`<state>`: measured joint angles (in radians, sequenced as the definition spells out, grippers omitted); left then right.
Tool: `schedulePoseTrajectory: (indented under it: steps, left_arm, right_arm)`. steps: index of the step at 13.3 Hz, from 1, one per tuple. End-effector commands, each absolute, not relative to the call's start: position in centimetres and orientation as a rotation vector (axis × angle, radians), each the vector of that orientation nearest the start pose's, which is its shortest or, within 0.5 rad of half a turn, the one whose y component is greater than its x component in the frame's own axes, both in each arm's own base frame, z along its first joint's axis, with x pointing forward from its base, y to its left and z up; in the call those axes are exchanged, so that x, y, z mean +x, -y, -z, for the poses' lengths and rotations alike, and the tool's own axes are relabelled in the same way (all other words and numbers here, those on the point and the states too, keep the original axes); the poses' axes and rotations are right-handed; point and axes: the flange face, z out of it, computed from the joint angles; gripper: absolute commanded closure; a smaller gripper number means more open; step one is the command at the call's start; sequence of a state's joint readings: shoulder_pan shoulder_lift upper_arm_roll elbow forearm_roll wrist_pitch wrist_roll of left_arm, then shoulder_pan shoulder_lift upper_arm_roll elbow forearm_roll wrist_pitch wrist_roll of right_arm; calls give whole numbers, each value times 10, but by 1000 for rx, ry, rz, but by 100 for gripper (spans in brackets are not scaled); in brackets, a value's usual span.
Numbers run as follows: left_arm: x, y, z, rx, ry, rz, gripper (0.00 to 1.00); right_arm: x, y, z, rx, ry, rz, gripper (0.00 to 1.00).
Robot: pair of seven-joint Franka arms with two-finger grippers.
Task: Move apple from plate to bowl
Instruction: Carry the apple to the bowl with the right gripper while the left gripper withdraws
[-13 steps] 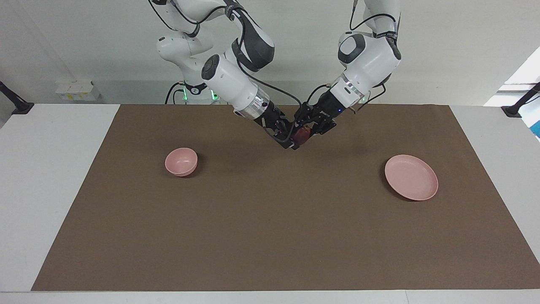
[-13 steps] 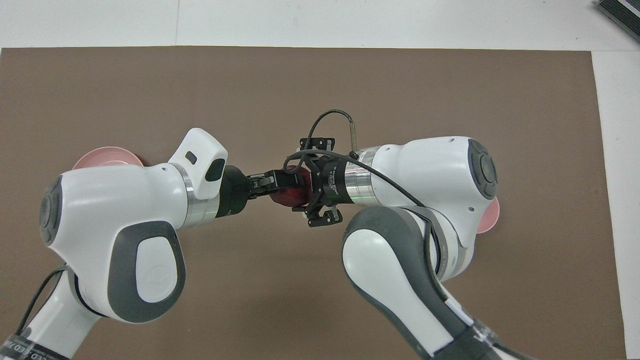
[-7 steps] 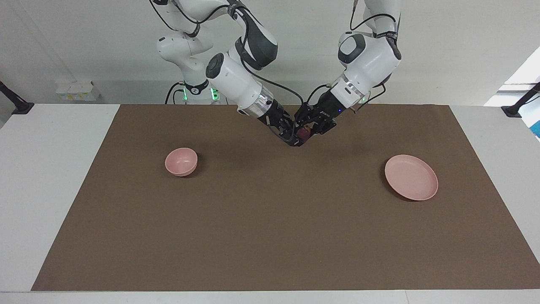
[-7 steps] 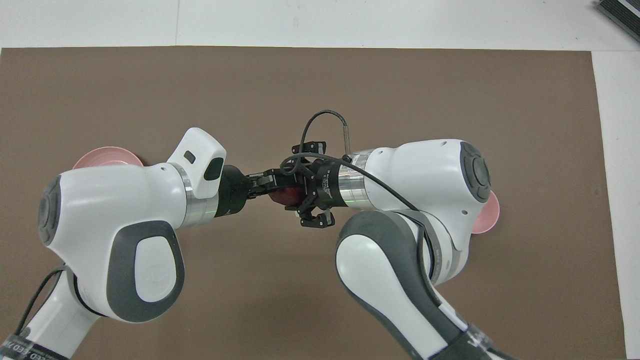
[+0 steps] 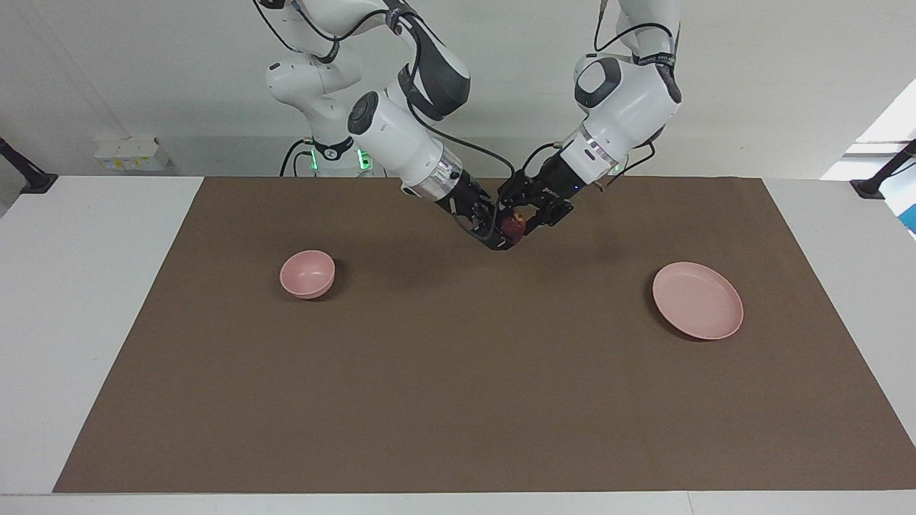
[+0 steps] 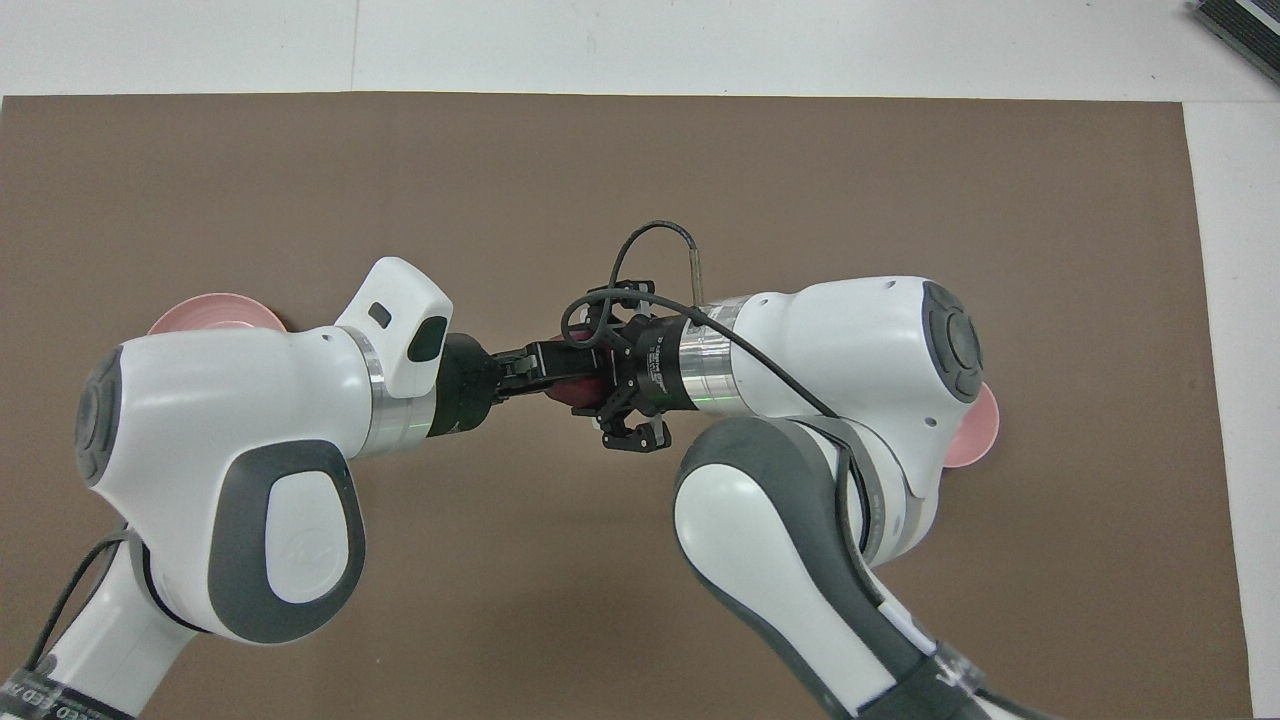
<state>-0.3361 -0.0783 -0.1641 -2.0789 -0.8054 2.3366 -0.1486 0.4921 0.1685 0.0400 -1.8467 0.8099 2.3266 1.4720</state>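
1. The brown mat [image 5: 458,400] covers most of the table and fills the lower and middle part of the facing view. It gives one plain work surface for the two dishes.
2. The left arm [image 5: 622,93] and the right arm [image 5: 390,132] come down from the top of the frame and lean toward each other. They meet in the upper middle, so this looks like a handover in the air, since each dish lies at another arm's end.
3. The plate [image 5: 698,300] lies in the middle height of the frame, toward the left arm's end of the table, and it is bare.
4. The bowl [image 5: 307,273] stands at about the same height in the frame, toward the right arm's end, well apart from the plate, and nothing is in it.
5. The left gripper [image 5: 528,213] and the right gripper [image 5: 494,232] meet tip to tip over the mat between the two dishes. The right one is about three quarters open. Which one really grips cannot be told here, nor how wide the left one stands.
6. The apple [image 5: 512,226] is up in the air between both grippers, in the upper middle of the frame, neither on the plate nor in the bowl.
7. Small print stands on the dark ring of the right wrist in the overhead view, but it cannot be read. No brand name is legible.
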Motion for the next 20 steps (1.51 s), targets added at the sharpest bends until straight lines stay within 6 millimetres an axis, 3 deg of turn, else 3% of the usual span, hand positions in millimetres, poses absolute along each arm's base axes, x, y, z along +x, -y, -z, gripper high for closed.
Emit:
schedulePoseTrajectory:
  steps: [1, 4, 5, 7, 11, 13, 15, 17, 19, 20]
  left_arm:
    - [484, 264, -504, 2424, -145, -46, 0]
    - [491, 234, -514, 2498, -106, 5, 0]
    - [497, 222, -522, 2539, -85, 1, 0]
    - [504, 192, -519, 2658, -49, 42, 0]
    - [518, 144, -514, 2954, 92, -58, 0]
    - [539, 123, -524, 3002, 193, -99, 0]
    - [553, 116, -538, 3129, 289, -139, 0]
    - [554, 113, -558, 3137, 289, -165, 0]
    - [555, 96, -591, 3144, 331, -163, 0]
    - [556, 78, -608, 3148, 345, -152, 0]
  right_arm:
    - [558, -313, -468, -1836, -1656, -522, 91]
    - [576, -271, -457, -1882, -1690, -443, 91]
    - [578, -263, -453, -1952, -1666, -403, 91]
    - [585, -234, -445, -2126, -1579, -324, 92]
    - [593, -169, -427, -2498, -1343, -179, 100]
    - [592, -135, -417, -2669, -1199, -120, 100]
    - [586, -95, -407, -2807, -1080, -72, 100]
    - [570, -62, -395, -2901, -1026, -67, 100]
    - [547, -38, -383, -2961, -1022, -80, 100]
    - [533, -35, -377, -2992, -1012, -87, 99]
